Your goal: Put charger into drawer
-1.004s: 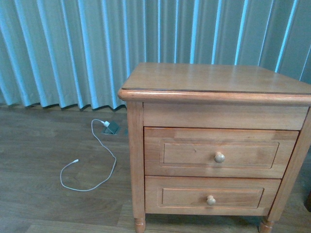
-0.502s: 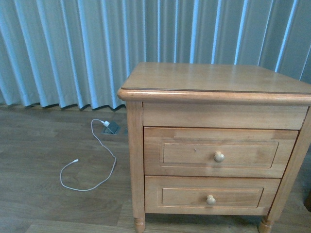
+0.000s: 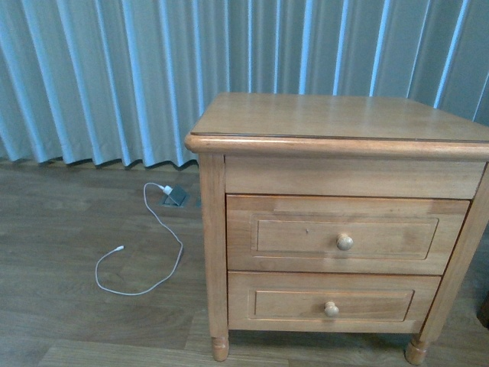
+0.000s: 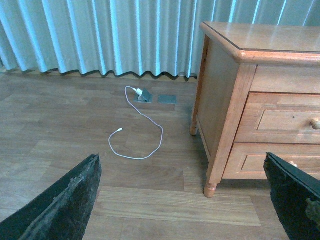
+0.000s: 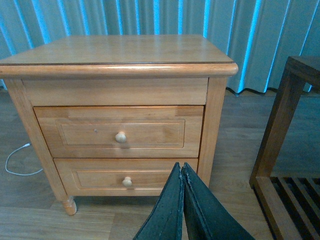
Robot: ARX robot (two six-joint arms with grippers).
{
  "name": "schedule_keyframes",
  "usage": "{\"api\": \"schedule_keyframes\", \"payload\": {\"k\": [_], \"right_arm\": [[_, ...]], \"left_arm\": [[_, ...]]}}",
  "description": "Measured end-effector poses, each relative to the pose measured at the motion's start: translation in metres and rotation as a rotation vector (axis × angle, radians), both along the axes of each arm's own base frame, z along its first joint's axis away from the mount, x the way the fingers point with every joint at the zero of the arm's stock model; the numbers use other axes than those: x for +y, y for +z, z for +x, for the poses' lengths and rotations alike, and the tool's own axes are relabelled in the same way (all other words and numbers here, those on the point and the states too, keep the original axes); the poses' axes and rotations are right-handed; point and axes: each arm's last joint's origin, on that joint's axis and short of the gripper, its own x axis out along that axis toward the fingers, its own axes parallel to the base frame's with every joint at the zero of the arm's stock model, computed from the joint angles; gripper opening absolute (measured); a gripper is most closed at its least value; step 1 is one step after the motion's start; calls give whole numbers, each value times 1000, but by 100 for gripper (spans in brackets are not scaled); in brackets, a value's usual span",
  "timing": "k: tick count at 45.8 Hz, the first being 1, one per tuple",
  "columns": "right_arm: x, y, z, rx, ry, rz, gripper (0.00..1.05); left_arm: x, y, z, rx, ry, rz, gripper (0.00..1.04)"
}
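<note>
Drawer (image 3: pixel 345 233) – upper, fully closed, knob (image 3: pixel 345 242) unreached | charger – plugged into floor outlet near curtain; its long white cable (image 3: pixel 145 252) on floor | left gripper (image 4: pixel 185 200) – jaws spread wide, empty | right gripper (image 5: pixel 183 187) – fingers pressed together, empty, facing nightstand (image 5: pixel 120 55)

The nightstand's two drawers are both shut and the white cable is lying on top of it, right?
Not quite. Both drawers, upper and lower, are shut, but the white cable lies on the floor beside the nightstand, as the front view shows.
</note>
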Motion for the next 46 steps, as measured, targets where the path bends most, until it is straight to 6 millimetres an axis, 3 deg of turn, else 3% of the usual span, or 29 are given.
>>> {"api": "schedule_keyframes", "payload": {"k": [36, 40, 46], "right_arm": [[0, -3, -16, 4, 1, -2, 2], [0, -3, -16, 4, 1, -2, 16], [0, -3, -16, 4, 1, -2, 46]], "left_arm": [[0, 0, 0, 0, 0, 0, 99], [0, 0, 0, 0, 0, 0, 99], [0, 0, 0, 0, 0, 0, 99]]}}
